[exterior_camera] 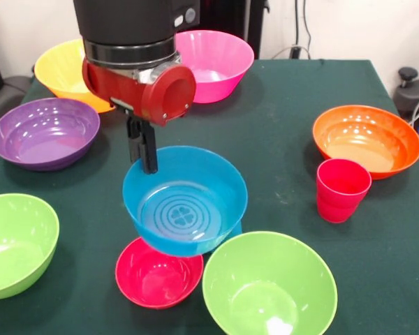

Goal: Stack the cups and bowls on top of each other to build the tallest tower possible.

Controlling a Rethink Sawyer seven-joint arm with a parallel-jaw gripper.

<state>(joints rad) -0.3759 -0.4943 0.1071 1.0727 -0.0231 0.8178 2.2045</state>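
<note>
Hand (145,157) was clamped on the far rim of the blue bowl (185,201), holding it upright, seemingly lifted off the table (279,125). It hung partly over the small red bowl (157,273), probably to line it up for stacking. No tower was visible yet. Red-pink cup (342,190) stood alone beside the orange bowl (366,139). Purple (45,132), yellow (63,70), pink (216,63) and two green bowls (269,286) (14,244) sat spread out, unstacked.

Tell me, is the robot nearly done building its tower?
Not nearly. No tower stands yet. The gripper holds the blue bowl by its rim, above the small red bowl. Left over: the red cup and the other bowls, all still separate on the table.
</note>
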